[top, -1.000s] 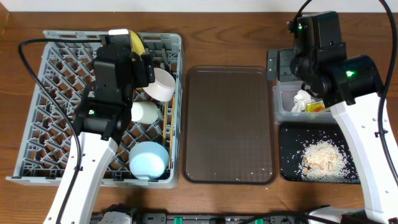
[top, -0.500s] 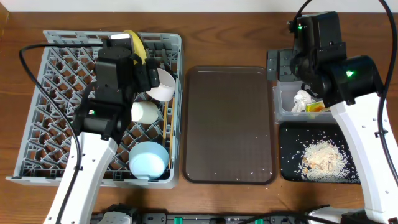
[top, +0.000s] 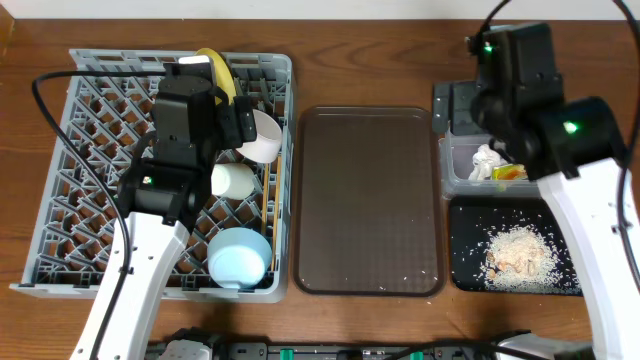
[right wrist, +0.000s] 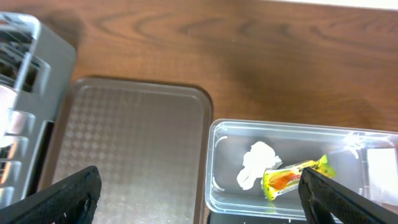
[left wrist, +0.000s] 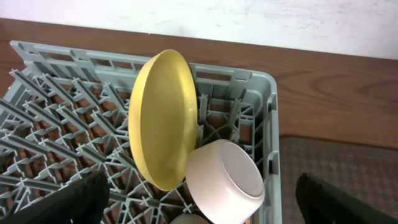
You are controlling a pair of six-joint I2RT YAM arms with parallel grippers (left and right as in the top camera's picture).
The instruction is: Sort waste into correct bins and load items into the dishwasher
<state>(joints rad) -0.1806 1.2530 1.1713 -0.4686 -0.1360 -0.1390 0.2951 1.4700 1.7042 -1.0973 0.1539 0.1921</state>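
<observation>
**Both claws empty; rack and bins loaded**

The left gripper (left wrist: 205, 200) has its fingers spread wide with nothing between them. It hangs above the far right corner of the grey dish rack (left wrist: 264, 87). Directly below it the yellow plate (left wrist: 163, 118) stands on edge between pegs, and the small pinkish-white bowl (left wrist: 225, 182) is tipped on its side against it. The right gripper (right wrist: 202, 194) is likewise spread and empty, above the far left corner of the clear tub (right wrist: 216, 163).

Risks, as I judge them: a careless dip or sideways swing of the left arm could clip the plate's rim. The bowl leaning on the plate would likely shift or roll with it. On the right, a low pass could catch the tub's wall and drag the light tub along.

Contents:
- The rack holds the plate, the pinkish bowl, a cream cup (top: 232, 180), a light-blue bowl (top: 240, 257) and chopsticks (top: 272, 215) lying along its right side.
- The tub holds the crumpled napkin (right wrist: 255, 163) and the snack wrapper (right wrist: 292, 177).
- The black tray (top: 462, 215) holds the rice-like crumbs (top: 515, 250).
- The brown serving tray (top: 368, 200) looks bare except for a few pale specks near its front right corner, possibly stray crumbs.
</observation>
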